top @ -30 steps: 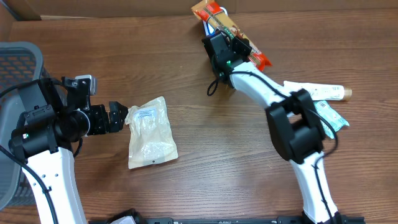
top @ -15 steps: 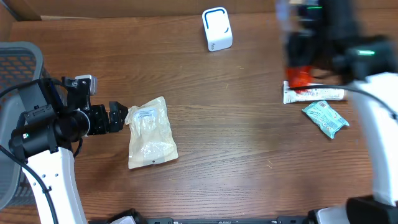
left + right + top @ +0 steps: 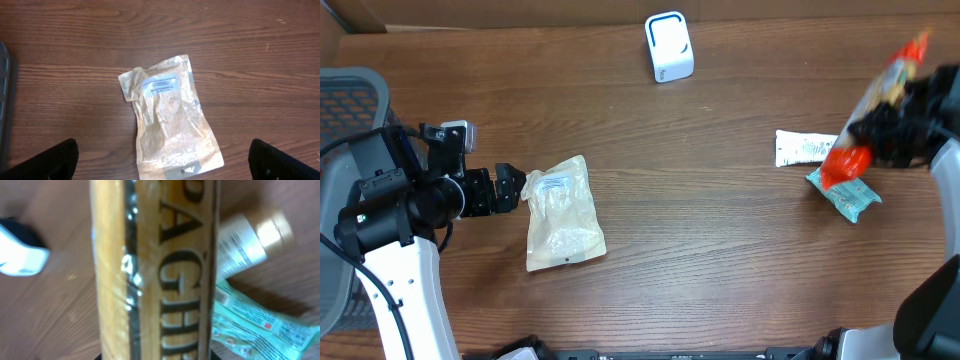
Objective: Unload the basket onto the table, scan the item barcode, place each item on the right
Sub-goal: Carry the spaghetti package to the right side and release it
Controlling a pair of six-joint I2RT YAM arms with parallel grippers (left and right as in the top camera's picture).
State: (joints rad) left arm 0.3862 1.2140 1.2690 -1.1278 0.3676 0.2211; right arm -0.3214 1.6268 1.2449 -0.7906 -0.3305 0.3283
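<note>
Across packet (image 3: 155, 270): letters "AGH"

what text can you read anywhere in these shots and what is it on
"AGH": big dark letters, part of a longer word cut off by the frame, on the yellow packet.
label on the clear pouch: too small to read.
Print on the white tube: blurred, unreadable.
Print on the green packet: blurred, unreadable.

Near the table's (image 3: 720, 250) right edge the spaghetti packet (image 3: 878, 112) is blurred; in the right wrist view it overruns top and bottom, hiding part of the white tube (image 3: 240, 250).
</note>
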